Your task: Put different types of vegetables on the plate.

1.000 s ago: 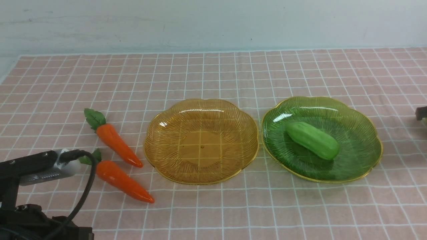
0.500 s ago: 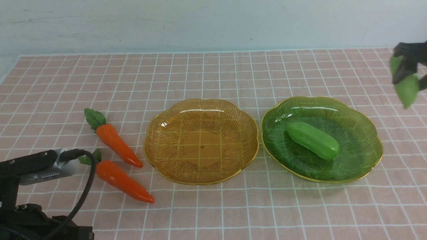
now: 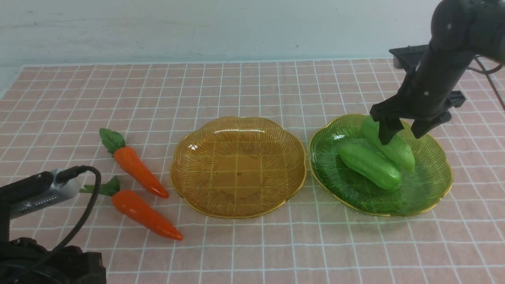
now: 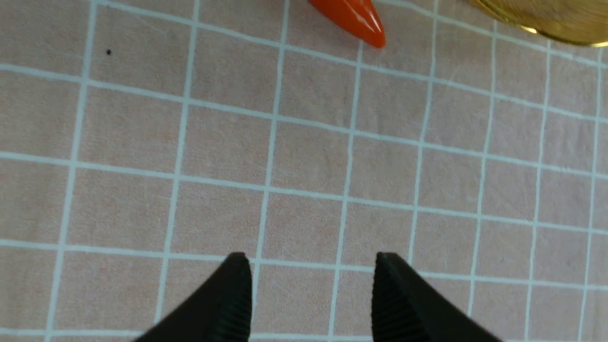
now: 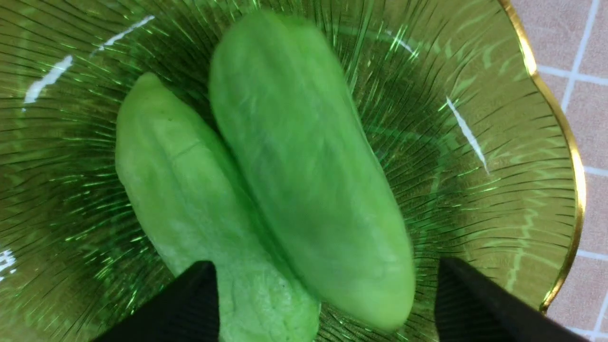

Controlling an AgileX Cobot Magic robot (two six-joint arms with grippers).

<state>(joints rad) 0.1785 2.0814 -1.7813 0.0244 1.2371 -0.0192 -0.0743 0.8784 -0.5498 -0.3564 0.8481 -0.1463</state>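
The right gripper [image 3: 401, 138] hangs over the ribbed green glass plate [image 3: 444, 189] with gold rim, its jaws spread wide and gripping nothing. Between them a smooth light-green toy cucumber [image 3: 398, 152], slightly blurred, is close against a second cucumber [image 3: 370, 165] lying in this plate. Two glossy orange toy carrots, the far carrot [image 3: 138, 169] and the near carrot [image 3: 144, 215], lie on the pink checked cloth [image 3: 252, 244] beside the amber glass plate [image 3: 197, 134]. The left gripper [image 4: 311, 289] has its jaws apart too, empty.
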